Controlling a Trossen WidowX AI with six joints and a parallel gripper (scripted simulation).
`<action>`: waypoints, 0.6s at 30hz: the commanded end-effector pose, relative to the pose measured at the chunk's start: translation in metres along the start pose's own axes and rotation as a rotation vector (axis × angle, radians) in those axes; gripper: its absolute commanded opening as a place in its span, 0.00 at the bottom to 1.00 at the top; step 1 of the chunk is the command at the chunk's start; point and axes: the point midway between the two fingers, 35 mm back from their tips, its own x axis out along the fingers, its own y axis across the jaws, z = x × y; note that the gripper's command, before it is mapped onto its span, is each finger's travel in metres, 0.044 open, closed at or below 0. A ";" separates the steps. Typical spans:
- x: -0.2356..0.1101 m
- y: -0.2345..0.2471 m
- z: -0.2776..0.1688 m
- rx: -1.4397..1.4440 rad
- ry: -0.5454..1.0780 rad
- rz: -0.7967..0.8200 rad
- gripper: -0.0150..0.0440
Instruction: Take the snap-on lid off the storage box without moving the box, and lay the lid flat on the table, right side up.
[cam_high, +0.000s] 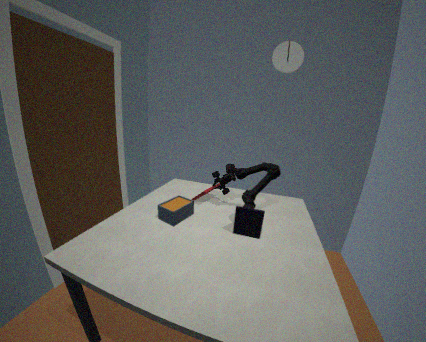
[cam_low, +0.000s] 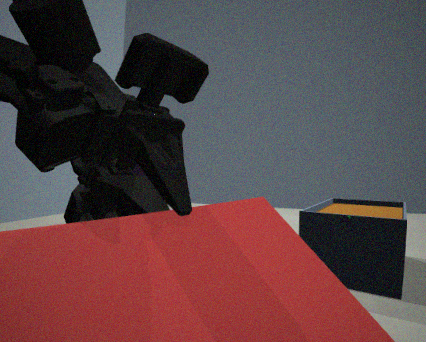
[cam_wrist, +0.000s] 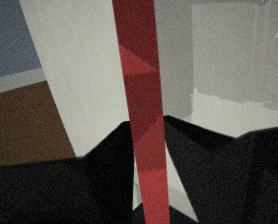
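Observation:
The storage box (cam_high: 172, 217) (cam_low: 352, 252) stands open on the table (cam_high: 200, 280), dark blue-grey outside with an orange inside surface showing. The red lid (cam_high: 204, 193) (cam_low: 225, 280) (cam_wrist: 142, 100) is off the box and held in the air beside it, tilted, seen nearly edge-on in the top view and the wrist view. My gripper (cam_high: 219, 185) (cam_wrist: 146, 126) is shut on the lid, with one black finger on each side of it. In the exterior view the lid's broad face fills the lower front and hides part of the fingers. Which side of the lid this is, I cannot tell.
A dark square panel (cam_high: 248, 222) stands upright on the table in front of the arm's base, right of the box. The table's far edge lies behind the arm. Grey shadows fall on the table below the gripper.

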 end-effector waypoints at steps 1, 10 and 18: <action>0.002 -0.001 -0.002 -0.003 0.007 0.009 0.25; 0.006 -0.006 -0.002 -0.004 0.007 0.009 0.25; 0.010 -0.011 -0.002 -0.004 0.006 0.009 0.25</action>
